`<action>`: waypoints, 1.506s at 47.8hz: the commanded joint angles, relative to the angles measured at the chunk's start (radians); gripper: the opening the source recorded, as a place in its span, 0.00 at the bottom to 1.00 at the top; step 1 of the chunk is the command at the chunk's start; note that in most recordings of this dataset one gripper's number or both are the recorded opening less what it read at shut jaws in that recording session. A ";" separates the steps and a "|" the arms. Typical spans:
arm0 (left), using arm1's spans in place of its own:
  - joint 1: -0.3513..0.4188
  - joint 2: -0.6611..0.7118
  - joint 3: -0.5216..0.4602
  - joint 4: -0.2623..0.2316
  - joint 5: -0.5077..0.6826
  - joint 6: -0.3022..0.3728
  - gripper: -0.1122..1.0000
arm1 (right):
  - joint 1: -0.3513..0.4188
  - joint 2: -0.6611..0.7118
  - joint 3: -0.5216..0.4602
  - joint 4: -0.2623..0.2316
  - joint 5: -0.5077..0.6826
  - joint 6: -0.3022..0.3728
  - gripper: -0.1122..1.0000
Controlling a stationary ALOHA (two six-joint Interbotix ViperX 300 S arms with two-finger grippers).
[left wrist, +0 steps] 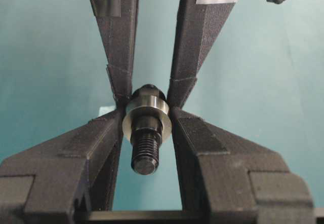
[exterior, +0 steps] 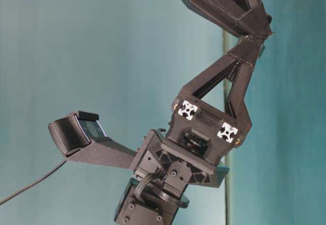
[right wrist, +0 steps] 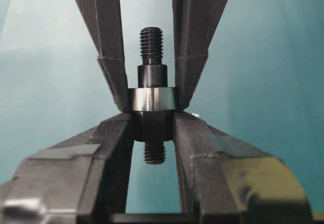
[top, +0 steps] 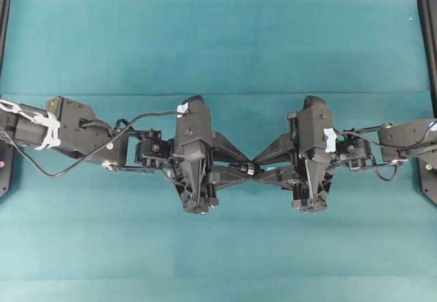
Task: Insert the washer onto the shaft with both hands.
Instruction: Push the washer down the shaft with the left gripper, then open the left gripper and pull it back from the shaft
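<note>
My two grippers meet tip to tip above the teal cloth, the left gripper coming from the left and the right gripper from the right. In the left wrist view the silver washer sits around the dark shaft, and my left gripper is shut on the washer's rim. The shaft's threaded end points toward that camera. In the right wrist view my right gripper is shut on the thick middle of the shaft. The washer rests against that thick part, pinched by the left fingers.
Teal cloth covers the table under both raised arms. Black frame posts stand at the left edge and right edge. A tiny pale chip lies on the cloth below the grippers. The table-level view shows one arm's wrist from behind.
</note>
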 commanded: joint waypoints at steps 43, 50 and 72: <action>0.000 -0.021 -0.009 0.002 0.002 -0.037 0.68 | -0.002 -0.008 -0.018 0.002 -0.002 0.011 0.10; -0.002 -0.048 -0.005 0.002 0.046 0.000 0.81 | -0.002 -0.008 -0.018 0.000 -0.002 0.012 0.10; -0.023 -0.101 0.005 0.002 0.224 0.132 0.86 | 0.000 -0.008 -0.018 0.000 0.015 0.012 0.10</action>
